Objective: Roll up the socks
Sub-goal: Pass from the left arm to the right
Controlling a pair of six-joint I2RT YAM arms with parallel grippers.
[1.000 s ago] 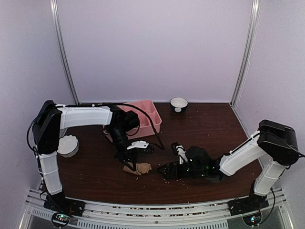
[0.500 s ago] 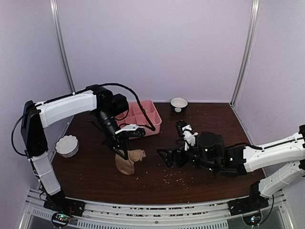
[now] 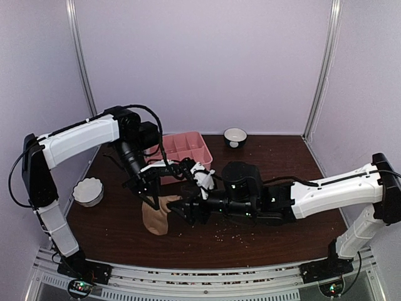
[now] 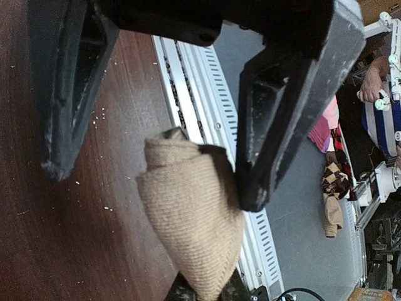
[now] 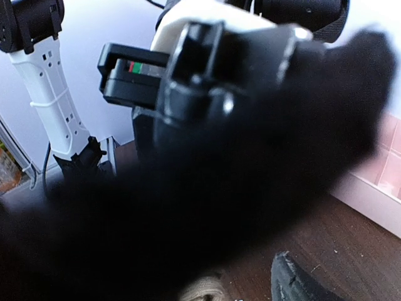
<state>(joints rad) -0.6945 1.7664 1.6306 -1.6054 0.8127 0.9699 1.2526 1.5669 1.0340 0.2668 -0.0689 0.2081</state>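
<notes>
When viewed from above: left claw (image 3: 150, 197), pinched nearly closed on the upper end of the tan sock (image 3: 155, 214). Sock hanging below it, over the front left of the dark table (image 3: 269, 241). Right claw (image 3: 182, 208), stretched across from the right, just beside the sock's right edge, jaws parted; contact with the fabric not clear. Pink tray (image 3: 188, 144) behind the claws; white bowl (image 3: 88, 191) at the left; small bowl (image 3: 235, 135) at the back edge.

From the left wrist: sock (image 4: 191, 219) bunched between two dark fingers (image 4: 282, 125), pressed against one. Two dark tips at the bottom edge, flanking the sock's low end.

From the right wrist: mostly a blurred dark mass close to the lens. Sliver of sock (image 5: 203, 291) at the bottom edge. Jaw gap unreadable here.
</notes>
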